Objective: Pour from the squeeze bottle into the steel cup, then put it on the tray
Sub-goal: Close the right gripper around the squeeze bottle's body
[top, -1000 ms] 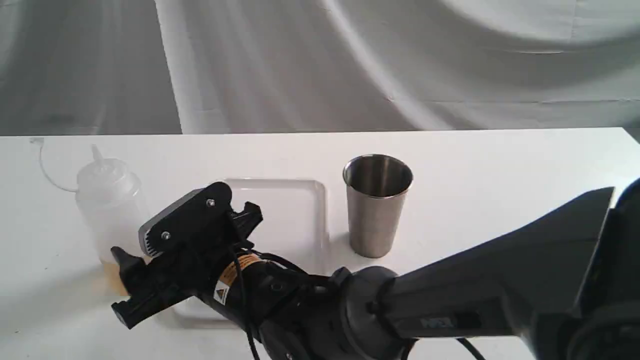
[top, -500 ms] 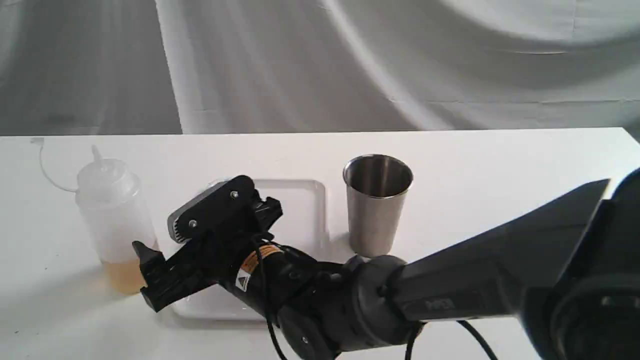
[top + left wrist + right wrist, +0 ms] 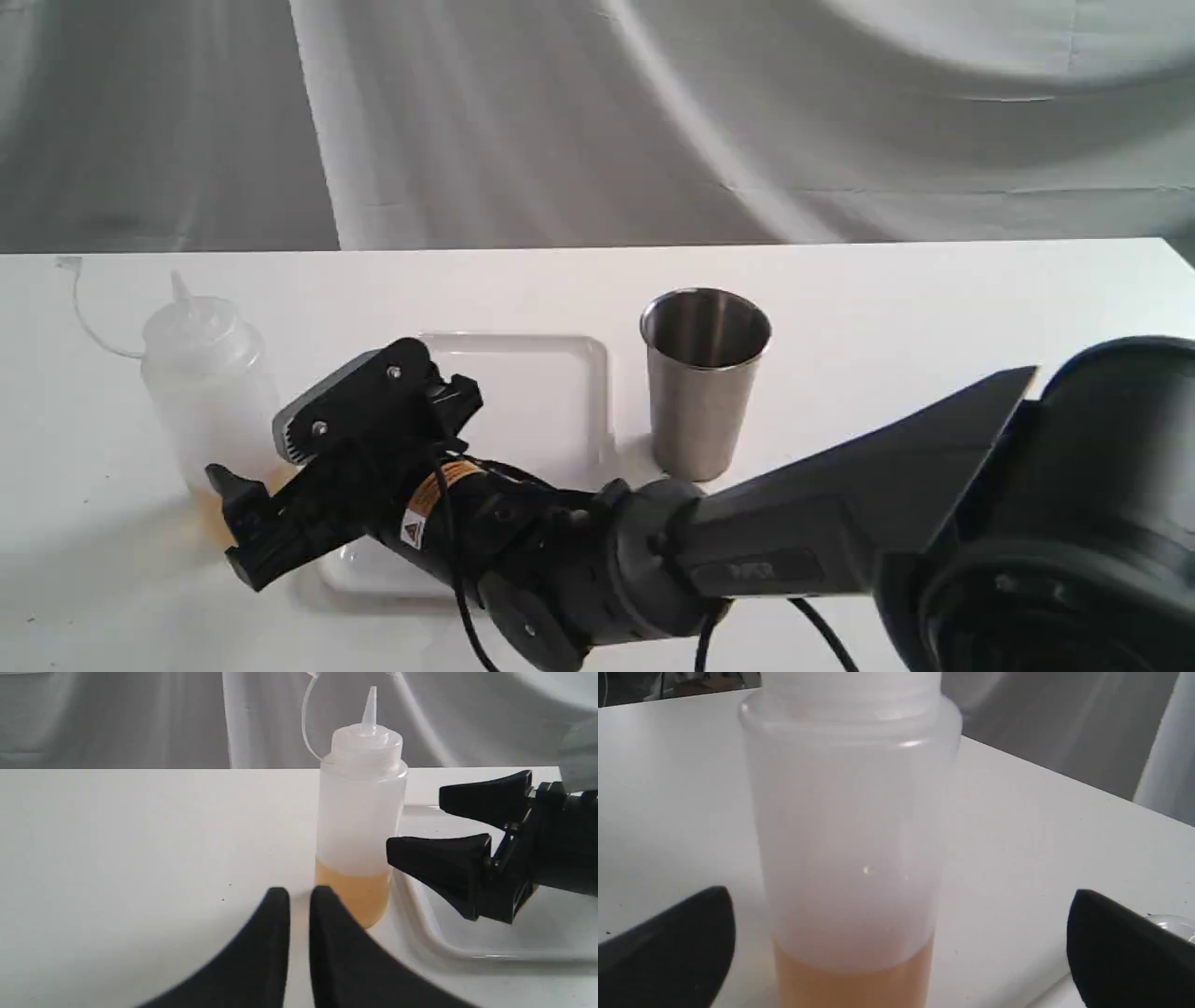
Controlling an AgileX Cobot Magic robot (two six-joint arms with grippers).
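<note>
Fingers (image 3: 668,947) gape; right wrist view centres bottle (image 3: 850,835).

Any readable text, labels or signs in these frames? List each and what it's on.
Orange label on the right arm: print too small to read.
Warning-triangle sticker beside it: symbol only.
Raised mark farther up that arm: blurred.
No markings: squeeze bottle, steel cup, tray.

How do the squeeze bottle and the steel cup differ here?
The squeeze bottle is translucent whitish plastic with a nozzle; the steel cup is opaque brushed metal, open-topped. In the exterior view the bottle stands left of the tray, the cup right. The bottle shows amber liquid; the cup's inside looks dark. Both stand upright on the table.
</note>
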